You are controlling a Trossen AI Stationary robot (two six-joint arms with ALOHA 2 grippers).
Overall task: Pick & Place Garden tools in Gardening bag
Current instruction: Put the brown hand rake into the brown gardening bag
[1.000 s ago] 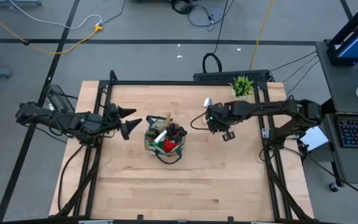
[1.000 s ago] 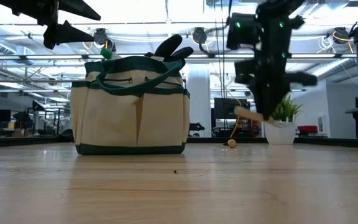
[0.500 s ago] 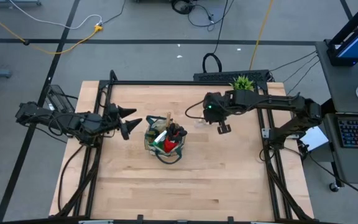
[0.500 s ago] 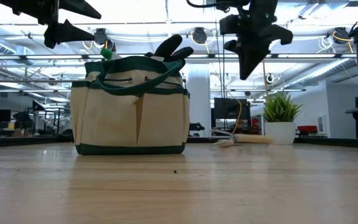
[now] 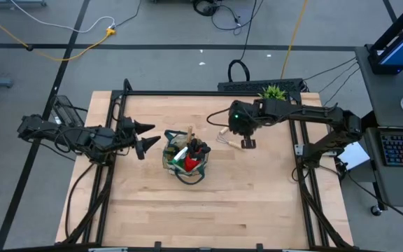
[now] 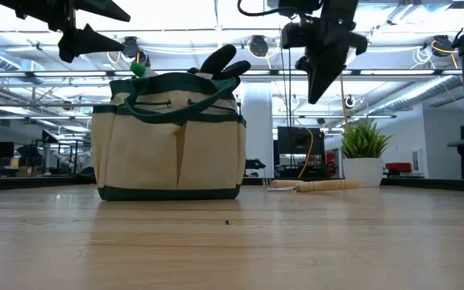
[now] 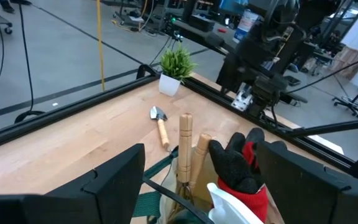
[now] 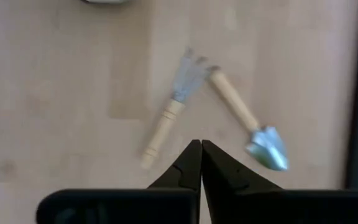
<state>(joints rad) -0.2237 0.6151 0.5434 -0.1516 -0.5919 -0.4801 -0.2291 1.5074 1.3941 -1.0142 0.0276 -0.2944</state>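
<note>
Right gripper (image 8: 201,163) hangs above the worktop (image 5: 257,203), fingers pressed together, holding nothing. Directly beneath and slightly ahead of it lie two loose tools: a small rake (image 8: 169,112) and a small trowel (image 8: 248,127), both metal-headed with light wooden handles. The rake's prongs and the trowel's handle end meet or nearly meet, so the two form a V that opens toward the gripper. Their long axes run diagonally in opposite slants, and the closed fingertips point into the gap between the two. In the high view this pair sits just beside the right gripper, between the bag (image 5: 183,159) and the potted plant (image 5: 273,94); the right arm is plainly the nearer one. Judgement: the fingers must spread and turn across one handle before descending.

Left gripper (image 5: 144,137) is held level just beside the bag's left edge, fingers spread wide, empty.

The bag stands upright mid-worktop. In it, as the left wrist view shows: two wooden handles (image 7: 186,148) standing up, a red-and-black glove (image 7: 241,167), and a white item (image 7: 232,204) at the edge. Its outer pockets appear flat in the low view.
</note>
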